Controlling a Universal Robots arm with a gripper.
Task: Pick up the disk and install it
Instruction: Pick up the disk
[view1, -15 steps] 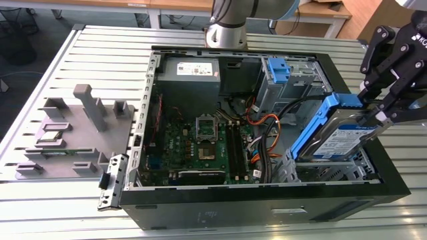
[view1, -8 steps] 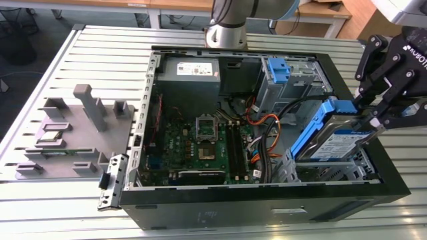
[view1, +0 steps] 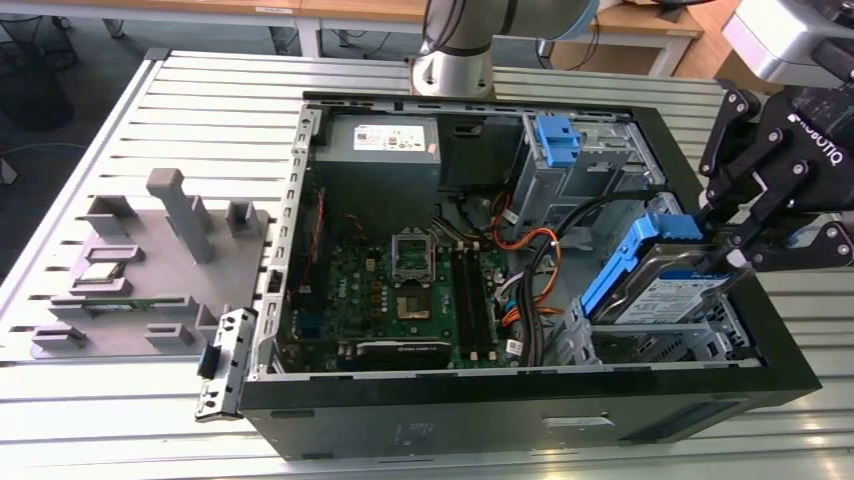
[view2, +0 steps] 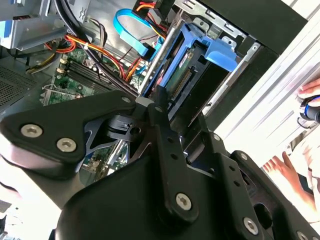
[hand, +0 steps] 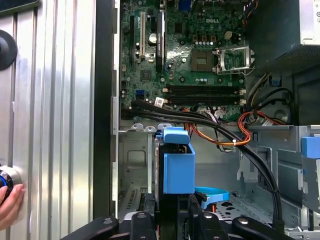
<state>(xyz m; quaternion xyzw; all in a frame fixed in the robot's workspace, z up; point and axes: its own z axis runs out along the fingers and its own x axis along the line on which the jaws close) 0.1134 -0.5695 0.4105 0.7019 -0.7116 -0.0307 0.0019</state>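
The disk (view1: 671, 290), silver with a blue-and-white label and a blue plastic bracket, sits tilted in the metal drive cage (view1: 667, 338) at the front corner of the open computer case (view1: 534, 410), on the exterior view's right. Its upper end rises above the cage. My gripper (view1: 730, 252) comes down from the right and is shut on that raised end. In the first wrist view the blue bracket (hand: 176, 167) stands between my fingers (hand: 142, 220). The second wrist view shows the bracket (view2: 210, 47) and the drive's connector edge just beyond a fingertip (view2: 160, 95).
Inside the case lie the motherboard (view1: 400, 290), a grey power supply (view1: 380, 150), a bare blue bracket (view1: 558, 140) in the rear bay and black and orange cables (view1: 534, 255) beside the cage. A grey fixture tray (view1: 147, 270) sits left. A person's hand (hand: 10, 197) rests on the table.
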